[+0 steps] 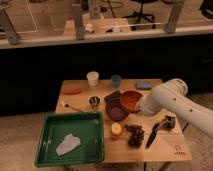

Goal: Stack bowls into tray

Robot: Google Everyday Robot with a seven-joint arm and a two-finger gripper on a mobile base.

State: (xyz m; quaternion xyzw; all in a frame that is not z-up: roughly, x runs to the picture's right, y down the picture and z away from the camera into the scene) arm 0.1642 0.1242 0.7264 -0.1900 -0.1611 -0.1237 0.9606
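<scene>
On a wooden table [167,149], a purple bowl [116,109] sits mid-table, outside the green tray [89,131] at the near left, with the white arm's gripper [142,106] holding an orange-red bowl up by its right rim, partly over the purple bowl.

The purple bowl [116,109] stood upright on the surface [167,148], and the orange-red bowl was held up partly over it. The big green tray [90,131] lay just left of them. The white arm [170,100] was holding the orange-red bowl by its rim.
</scene>
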